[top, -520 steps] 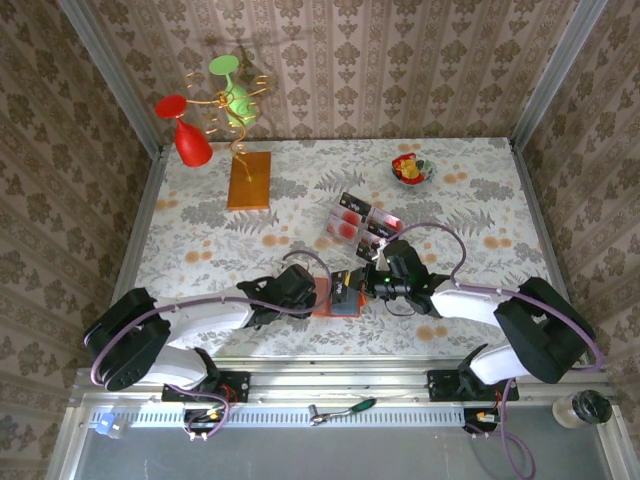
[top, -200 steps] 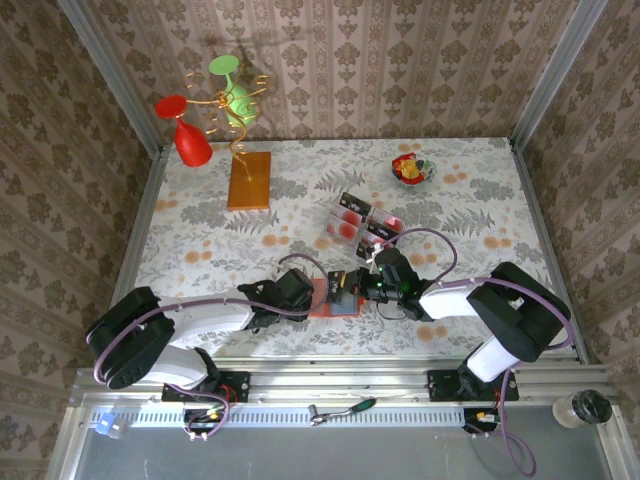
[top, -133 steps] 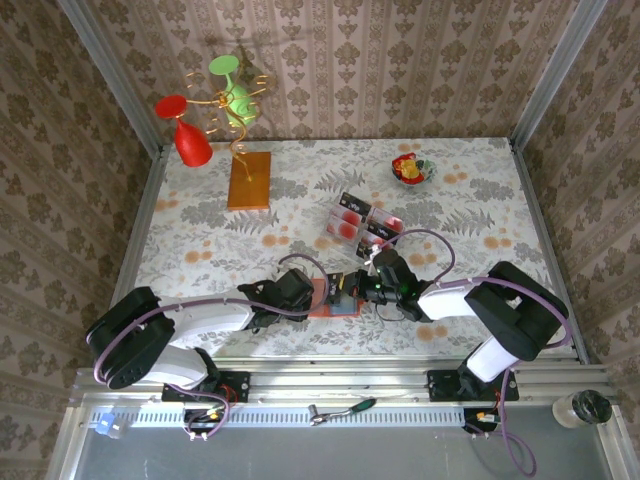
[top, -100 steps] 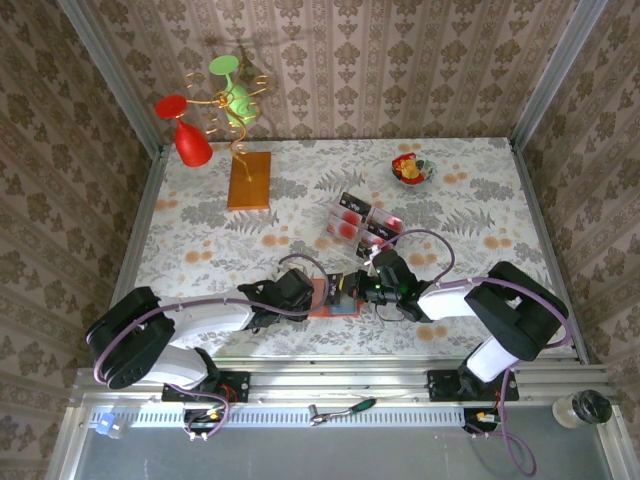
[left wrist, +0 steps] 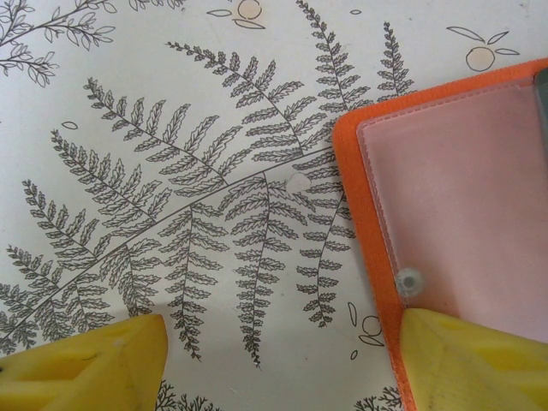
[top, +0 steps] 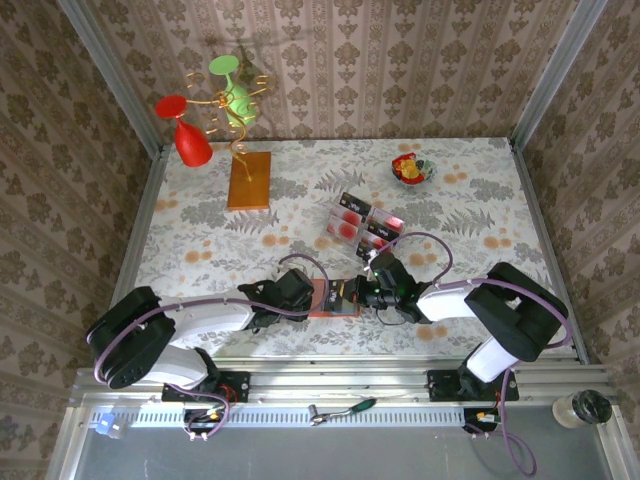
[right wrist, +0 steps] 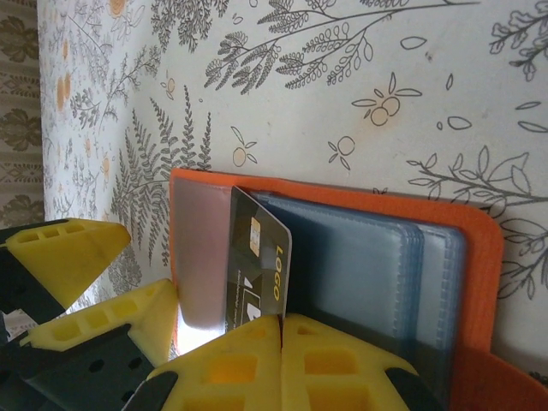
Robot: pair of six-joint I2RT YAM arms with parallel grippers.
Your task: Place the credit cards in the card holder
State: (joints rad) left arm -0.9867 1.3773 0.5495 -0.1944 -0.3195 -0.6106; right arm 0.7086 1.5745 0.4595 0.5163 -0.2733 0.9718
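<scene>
The orange card holder (right wrist: 479,248) lies open on the patterned table, grey-blue pockets (right wrist: 360,265) up; from above it (top: 325,297) sits between both grippers. My right gripper (right wrist: 281,321) is shut on a black credit card (right wrist: 257,265) with gold lettering. The card stands on edge at the fold between the clear left pocket and the grey-blue pockets. My left gripper (left wrist: 282,368) is open. One of its fingers (left wrist: 471,360) rests on the holder's orange edge (left wrist: 368,240); the other finger (left wrist: 86,360) is over bare table. More credit cards (top: 350,205) sit in a clear tray.
The clear tray (top: 358,222) stands just behind the holder. A wooden board (top: 249,180) with a wire stand holding a red and a green glass is at the back left. A small bowl (top: 412,170) sits at the back right.
The right gripper has brought the card down and left, from above the holder into its open fold. The left gripper has stayed at the holder's left edge.
</scene>
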